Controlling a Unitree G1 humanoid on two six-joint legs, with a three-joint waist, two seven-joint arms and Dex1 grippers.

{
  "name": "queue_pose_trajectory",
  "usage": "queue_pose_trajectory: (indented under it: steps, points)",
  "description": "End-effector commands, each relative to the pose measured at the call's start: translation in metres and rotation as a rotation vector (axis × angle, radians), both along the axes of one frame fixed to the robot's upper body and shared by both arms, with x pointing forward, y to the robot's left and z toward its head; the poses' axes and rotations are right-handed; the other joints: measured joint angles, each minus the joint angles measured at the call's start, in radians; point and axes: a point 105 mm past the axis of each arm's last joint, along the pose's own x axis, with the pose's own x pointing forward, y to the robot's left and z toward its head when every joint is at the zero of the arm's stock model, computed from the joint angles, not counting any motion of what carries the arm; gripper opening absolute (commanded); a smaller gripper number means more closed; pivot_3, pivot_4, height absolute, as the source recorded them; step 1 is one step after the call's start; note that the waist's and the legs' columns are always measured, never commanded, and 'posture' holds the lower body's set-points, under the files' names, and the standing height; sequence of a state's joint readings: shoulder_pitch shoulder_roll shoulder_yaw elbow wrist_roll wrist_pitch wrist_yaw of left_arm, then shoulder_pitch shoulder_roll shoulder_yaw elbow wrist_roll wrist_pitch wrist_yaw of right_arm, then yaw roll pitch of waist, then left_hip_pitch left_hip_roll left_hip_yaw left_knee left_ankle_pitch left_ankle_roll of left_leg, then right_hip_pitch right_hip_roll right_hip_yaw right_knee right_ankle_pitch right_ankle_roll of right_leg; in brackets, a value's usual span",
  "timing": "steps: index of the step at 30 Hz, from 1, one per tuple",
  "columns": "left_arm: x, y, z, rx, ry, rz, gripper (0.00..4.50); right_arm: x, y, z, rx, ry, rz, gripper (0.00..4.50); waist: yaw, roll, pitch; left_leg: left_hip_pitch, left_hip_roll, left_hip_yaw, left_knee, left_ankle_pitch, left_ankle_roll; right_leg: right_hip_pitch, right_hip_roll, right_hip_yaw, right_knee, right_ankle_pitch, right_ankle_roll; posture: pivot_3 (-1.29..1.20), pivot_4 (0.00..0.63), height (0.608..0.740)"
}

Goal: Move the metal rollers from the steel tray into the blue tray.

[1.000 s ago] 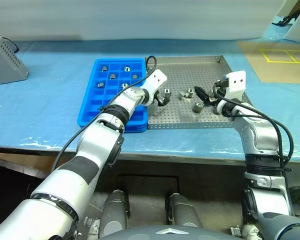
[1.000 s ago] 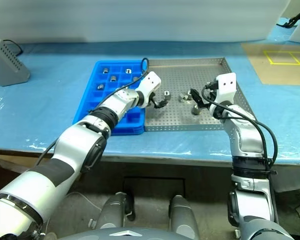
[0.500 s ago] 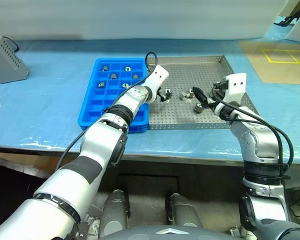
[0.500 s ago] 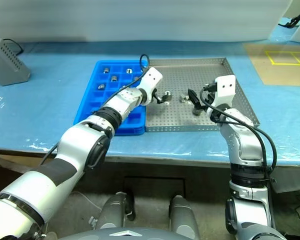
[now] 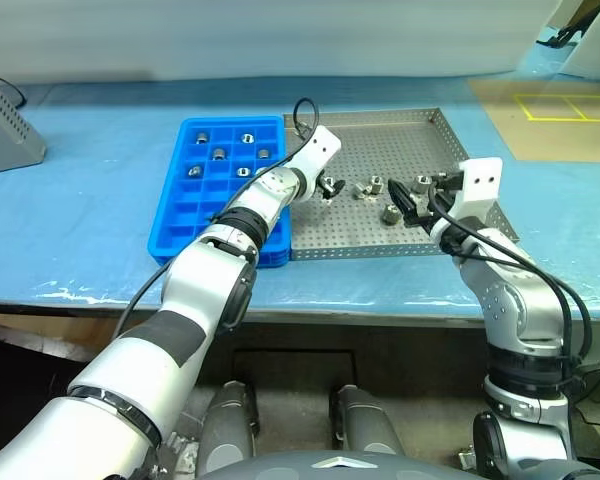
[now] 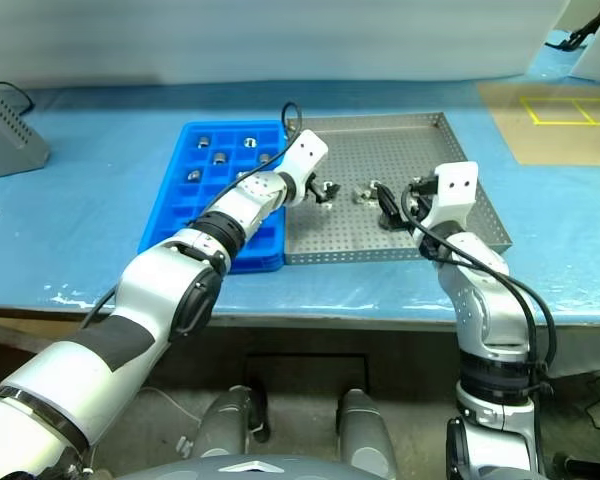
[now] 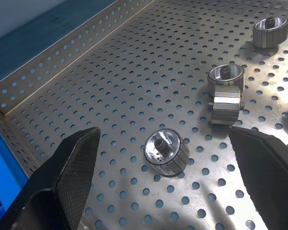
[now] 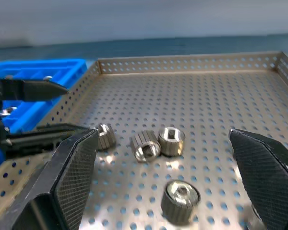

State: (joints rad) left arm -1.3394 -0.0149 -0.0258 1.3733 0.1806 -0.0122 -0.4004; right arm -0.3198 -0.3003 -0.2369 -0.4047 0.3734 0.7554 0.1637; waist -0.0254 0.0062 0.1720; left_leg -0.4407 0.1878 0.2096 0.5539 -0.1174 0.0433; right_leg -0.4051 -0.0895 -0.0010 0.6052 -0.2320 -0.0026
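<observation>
Looking down from the head cam, you've got the steel tray [image 5: 420,150] sitting on the blue-covered desk [image 5: 80,220], w/ the blue tray [image 5: 185,215] touching its left edge. Five metal rollers [image 7: 166,152] lie loose on the perforated floor of the steel tray: one by itself nearest the blue tray, two touching each other mid-tray [image 8: 158,142], one more [image 8: 180,195] nearer the front rim, another by the right gripper's fingers. Six other rollers [image 5: 220,153] sit in separate compartments in the far half of the blue tray; near compartments look bare.

Left gripper [image 5: 327,188] reaches over the blue tray's right edge into the steel tray, fingers [image 7: 62,175] wide apart, straddling the lone roller in the left wrist cam but not touching it. Nothing held.

Right gripper [image 5: 412,200] hangs above the tray's near-right part, fingers [image 8: 72,163] also spread wide, empty, w/ the pair and the front roller between them in its wrist cam.

Vs. 1 s ago: you'll see the right arm has pulled back toward the body, its gripper now closer to the front rim. Left gripper has edged only slightly further into the steel tray, approx same spot. Rollers haven't shifted; count in each tray is the same. Fingers on both sides were spread before & remain so. Grey box [image 5: 5,125] at far left of the desk sits further toward the frame edge, but the whole view has shifted, so that's camera, not the box.
</observation>
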Motion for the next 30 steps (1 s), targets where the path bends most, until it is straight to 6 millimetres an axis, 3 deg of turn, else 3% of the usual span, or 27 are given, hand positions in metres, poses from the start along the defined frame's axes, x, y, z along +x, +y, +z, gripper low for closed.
queue_pose_trajectory:
  steps: [1, 8, 16, 20, 26, 30]
  points:
    - [0.003, 0.0, 0.015, 0.017, -0.055, 0.003, 4.5, -0.017, -0.001, 0.017, 0.013, -0.063, -0.025, 4.46, -0.008, 0.0, 0.0, 0.0, 0.0, 0.0, 0.0, 0.0, 0.0, 0.0, 0.0, 0.0, 0.0, 0.0, 0.0, -0.63, 0.15, 0.74]
    - [0.005, 0.003, 0.017, -0.007, -0.044, 0.033, 4.5, -0.032, 0.002, 0.009, 0.026, -0.022, -0.052, 4.46, -0.049, 0.0, 0.0, 0.0, -0.001, 0.0, -0.002, 0.0, 0.0, 0.0, 0.0, 0.0, -0.002, 0.0, 0.0, -0.67, 0.15, 0.74]
    - [0.008, 0.006, 0.024, -0.034, -0.049, 0.05, 4.5, -0.023, 0.003, 0.015, 0.02, -0.039, -0.04, 4.46, -0.085, 0.0, 0.0, -0.002, -0.001, 0.0, -0.002, 0.0, 0.0, -0.001, 0.0, 0.0, -0.003, 0.0, 0.001, -0.63, 0.15, 0.74]
    - [0.01, 0.007, 0.039, -0.138, -0.056, 0.062, 4.5, -0.016, 0.003, 0.015, 0.03, -0.044, -0.036, 4.46, -0.092, 0.0, 0.0, -0.003, -0.001, -0.001, -0.002, 0.0, 0.0, -0.002, 0.0, -0.001, -0.003, 0.0, 0.001, -0.59, 0.15, 0.74]
    - [0.006, 0.008, 0.083, -0.448, -0.159, -0.015, 4.5, 0.002, 0.004, 0.02, 0.023, -0.076, -0.025, 4.46, -0.088, 0.0, 0.001, -0.004, -0.002, -0.001, -0.002, 0.0, 0.0, -0.002, -0.001, -0.002, -0.004, 0.0, 0.0, -0.52, 0.15, 0.74]
    - [0.001, 0.022, 0.096, -0.592, -0.215, -0.069, 4.5, 0.017, 0.005, 0.024, -0.014, -0.114, -0.028, 4.46, -0.079, 0.0, 0.001, -0.005, -0.002, -0.001, -0.001, -0.001, 0.001, -0.002, -0.001, -0.002, -0.004, 0.0, 0.0, -0.44, 0.15, 0.74]
